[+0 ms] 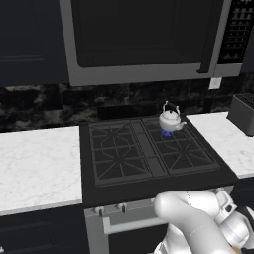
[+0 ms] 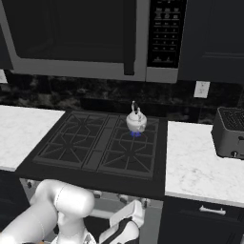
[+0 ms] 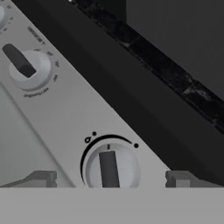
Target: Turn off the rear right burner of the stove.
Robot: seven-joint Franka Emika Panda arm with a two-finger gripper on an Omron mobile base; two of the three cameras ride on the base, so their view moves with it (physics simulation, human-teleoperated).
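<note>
The black stove (image 1: 149, 154) has a blue flame under a small silver-white kettle (image 1: 169, 119). That kettle covers most of the rear right burner (image 1: 166, 133), which also shows as a blue glow at the burner (image 2: 136, 134). In the hand view the stove's steel front panel (image 3: 65, 113) runs at a slant. My gripper (image 3: 111, 179) is open, its fingertips (image 3: 43, 178) standing wide on either side of a round silver knob (image 3: 111, 168) with a dark bar grip, not touching it. A second knob (image 3: 28, 68) sits further along the panel.
A large steel-framed microwave (image 1: 144, 39) hangs above the stove. White marble counters flank it, with a dark toaster (image 2: 231, 133) on the right one. My arm (image 2: 62, 205) is folded low in front of the oven door and its bar handle (image 1: 134, 225).
</note>
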